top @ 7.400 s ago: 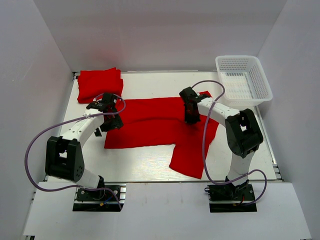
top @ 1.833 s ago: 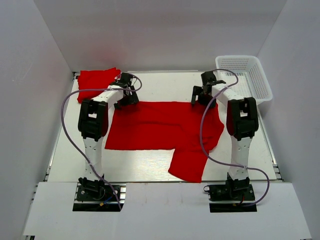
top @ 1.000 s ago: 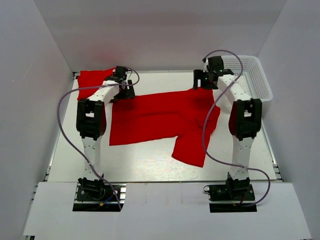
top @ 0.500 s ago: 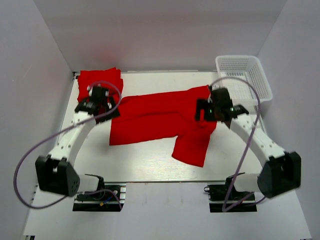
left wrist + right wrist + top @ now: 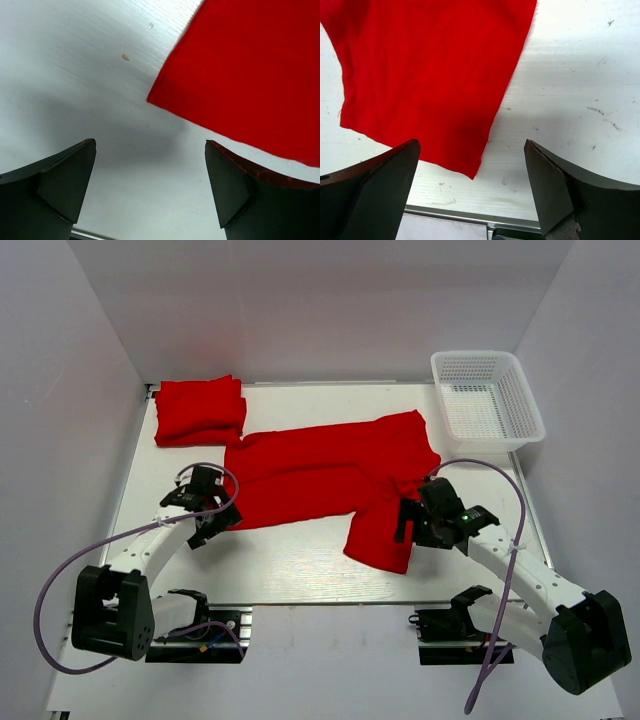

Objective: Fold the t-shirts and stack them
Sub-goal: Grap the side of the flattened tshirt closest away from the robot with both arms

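One red t-shirt (image 5: 330,475) lies spread out across the middle of the table, a flap of it reaching toward the near edge. A folded red t-shirt stack (image 5: 200,410) sits at the back left. My left gripper (image 5: 210,528) hovers open over bare table just left of the spread shirt's near-left corner (image 5: 250,75); nothing is between its fingers (image 5: 150,142). My right gripper (image 5: 407,523) is open too, low over the near-right flap (image 5: 430,75), whose pointed corner lies under the gap between its fingers (image 5: 471,142).
A white mesh basket (image 5: 487,400) stands at the back right. White walls close in the table on three sides. The table's metal near edge (image 5: 470,216) runs just below the right gripper. Purple cables loop from both arms.
Both arms have drawn back from the far side of the shirt toward the near edge. The shirt's far edge now lies flat and spread. The left gripper stays open; the right one has opened.
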Robot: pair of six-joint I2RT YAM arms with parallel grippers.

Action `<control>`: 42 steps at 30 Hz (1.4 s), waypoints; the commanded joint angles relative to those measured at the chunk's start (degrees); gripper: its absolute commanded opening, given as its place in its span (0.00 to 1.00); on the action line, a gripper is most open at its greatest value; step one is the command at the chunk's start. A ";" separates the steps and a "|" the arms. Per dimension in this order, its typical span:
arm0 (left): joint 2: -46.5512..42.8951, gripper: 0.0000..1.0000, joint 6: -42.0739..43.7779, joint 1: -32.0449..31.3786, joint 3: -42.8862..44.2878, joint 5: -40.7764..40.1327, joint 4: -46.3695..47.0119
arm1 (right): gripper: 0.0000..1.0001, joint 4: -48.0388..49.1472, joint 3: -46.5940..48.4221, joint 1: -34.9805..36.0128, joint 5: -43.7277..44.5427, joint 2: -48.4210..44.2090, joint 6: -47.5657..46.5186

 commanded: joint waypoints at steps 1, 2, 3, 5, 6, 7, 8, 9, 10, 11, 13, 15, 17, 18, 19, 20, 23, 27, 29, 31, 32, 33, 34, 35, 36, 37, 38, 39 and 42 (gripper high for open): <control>0.41 1.00 -1.87 0.28 -1.56 1.50 8.28 | 0.90 2.14 -0.16 0.99 0.90 -1.29 2.24; 0.41 1.00 -1.87 0.28 -1.56 0.98 9.60 | 0.90 2.05 -0.33 1.25 0.56 -1.11 2.32; 1.28 1.00 -2.39 0.28 -1.56 -0.07 10.22 | 0.90 2.31 -0.42 1.43 0.12 -0.68 2.06; 2.26 1.00 -2.40 0.81 -1.56 -1.49 11.36 | 0.90 2.40 -0.86 1.96 0.02 0.12 2.24; 3.22 1.00 -2.40 0.81 -1.56 -2.01 11.37 | 0.90 2.40 -0.95 2.13 0.02 0.29 2.15; 3.22 1.00 -3.10 0.81 -1.56 -2.01 11.37 | 0.90 1.96 -0.77 2.66 0.46 0.47 2.41; 3.92 1.00 -3.10 0.81 -2.08 -2.01 11.37 | 0.90 1.70 -0.69 2.66 0.99 0.12 2.41; 3.93 1.00 -3.10 1.33 -2.61 -2.01 12.93 | 0.90 1.52 -0.60 2.75 1.43 0.20 2.50; 3.93 0.98 -3.71 1.34 -3.92 -1.49 13.73 | 0.90 1.17 -0.68 2.75 1.87 0.03 2.59; 3.93 0.97 -3.72 1.34 -4.54 -1.49 14.35 | 0.90 1.17 -0.68 2.93 2.13 -0.06 2.59; 3.93 0.90 -3.72 1.86 -5.69 -1.49 15.41 | 0.90 0.38 -0.42 2.84 2.66 -0.06 2.85; 4.54 0.88 -4.33 1.87 -6.21 -1.49 16.19 | 0.90 0.03 -0.42 3.10 2.84 0.38 2.94; 5.07 0.81 -4.33 1.87 -7.01 -1.49 18.04 | 0.90 0.03 -0.42 3.10 2.40 0.56 2.94; 5.77 0.78 -5.03 2.39 -7.71 -0.97 19.09 | 0.90 -0.06 -0.42 3.10 2.05 0.47 2.85; 6.30 0.71 -5.04 2.39 -7.71 -0.44 20.15 | 0.90 -0.15 -0.51 3.19 2.22 0.56 2.94; 7.35 0.67 -5.04 2.39 -8.41 -0.43 21.03 | 0.90 -0.41 -0.86 3.28 2.22 0.47 2.94; 9.55 0.42 -4.42 2.39 -8.42 1.68 23.23 | 0.90 -0.50 -1.82 3.45 2.40 0.73 2.06; 11.49 0.00 -0.13 2.39 -6.49 6.33 23.76 | 0.90 -0.33 -2.79 3.98 1.17 1.00 2.06; 9.74 0.00 -0.11 2.39 -6.48 6.33 23.76 | 0.90 0.29 -3.67 4.24 -0.66 1.35 1.62; 8.16 0.00 0.41 2.39 -6.48 4.85 23.76 | 0.90 1.25 -4.29 5.12 -2.25 2.22 1.27; 6.41 0.00 0.41 2.39 -7.01 4.84 23.76 | 0.90 1.52 -4.46 5.39 -2.61 2.57 1.70; 5.52 0.00 0.41 2.39 -7.53 4.14 23.15 | 0.90 1.87 -4.38 5.74 -3.31 2.93 1.88; 4.55 0.00 0.41 2.39 -7.54 4.14 23.14 | 0.89 2.48 -4.29 6.78 -3.14 3.71 2.06; 3.76 0.00 0.41 2.39 -8.41 4.14 23.14 | 0.89 2.75 -4.37 7.06 -3.40 3.89 2.06; 2.27 0.00 0.41 2.39 -9.20 3.62 23.14 | 0.89 3.53 -4.20 7.67 -4.01 4.33 2.32; 1.56 0.00 0.41 2.39 -9.21 3.61 23.14 | 0.89 3.80 -4.29 8.11 -3.93 5.38 2.58; 1.03 0.00 0.41 2.39 -9.73 3.09 22.62 | 0.89 4.15 -4.29 8.29 -4.02 5.83 2.59; 0.16 0.00 0.41 2.39 -9.74 2.56 22.01 | 0.89 4.33 -4.37 8.81 -3.32 6.61 3.20; -0.64 0.00 0.41 2.39 -9.74 1.07 20.86 | 0.88 5.21 -4.81 9.78 -2.61 8.29 4.52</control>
